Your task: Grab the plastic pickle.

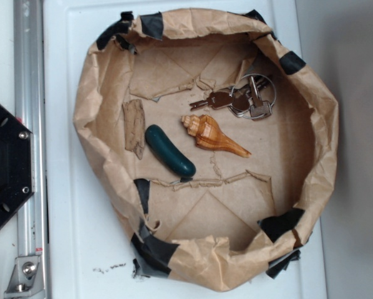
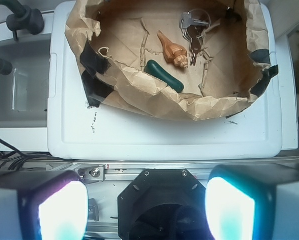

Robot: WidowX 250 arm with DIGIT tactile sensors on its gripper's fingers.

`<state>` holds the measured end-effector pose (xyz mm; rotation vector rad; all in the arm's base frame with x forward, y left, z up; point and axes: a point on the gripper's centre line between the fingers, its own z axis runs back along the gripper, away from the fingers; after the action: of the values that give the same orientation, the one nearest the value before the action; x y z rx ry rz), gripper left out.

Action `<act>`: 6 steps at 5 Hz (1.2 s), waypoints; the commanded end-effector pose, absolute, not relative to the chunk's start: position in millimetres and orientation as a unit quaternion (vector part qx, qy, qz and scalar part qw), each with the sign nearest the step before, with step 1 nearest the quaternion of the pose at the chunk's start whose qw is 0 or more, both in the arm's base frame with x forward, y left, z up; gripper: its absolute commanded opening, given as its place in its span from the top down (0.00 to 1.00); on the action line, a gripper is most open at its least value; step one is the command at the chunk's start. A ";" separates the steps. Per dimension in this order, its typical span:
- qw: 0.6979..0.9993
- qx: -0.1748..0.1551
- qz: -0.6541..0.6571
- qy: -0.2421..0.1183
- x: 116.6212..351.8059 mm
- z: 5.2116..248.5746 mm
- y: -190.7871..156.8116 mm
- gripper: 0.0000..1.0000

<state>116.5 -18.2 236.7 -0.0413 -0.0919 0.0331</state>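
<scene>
White and flat, the counter (image 1: 74,249) is carrying a wide nest of crumpled brown paper (image 1: 324,124) whose rim is patched with pieces of black tape (image 1: 152,249). At the left edge of the exterior view a metal rail (image 1: 29,93) is running along the counter, and a black base plate (image 1: 5,165) is sitting against it.

On the floor of the paper nest the plastic pickle (image 1: 169,150) is lying flat, a little left of the middle. Its long axis is running diagonally in the exterior view: one rounded end is pointing to the upper left, toward the brown bark-like strip (image 1: 135,128), and the other end is pointing to the lower right, toward a torn paper ridge. The strip is lying just beside the upper left end. The orange-brown seashell (image 1: 213,134) is resting near the pickle on the right, apart from it, with its thin tip pointing to the lower right, almost parallel to the pickle. Above the seashell a bunch of keys on a ring (image 1: 246,98) is lying.

In the wrist view the pickle (image 2: 164,76) is showing partly behind the near paper wall. The end effector (image 2: 145,210) is hanging well apart from the nest, over the rail and base, and its two fingers (image 2: 59,212) are standing wide apart with nothing between them.
</scene>
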 end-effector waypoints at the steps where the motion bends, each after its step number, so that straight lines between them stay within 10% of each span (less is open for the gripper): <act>1: 0.999 -0.021 0.017 -0.046 116.5 236.7 -18.2 0.00; 6: 0.990 -0.038 -0.127 0.055 227.8 84.4 25.6 0.00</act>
<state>225.6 31.4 78.4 -0.0899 0.1411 -0.2370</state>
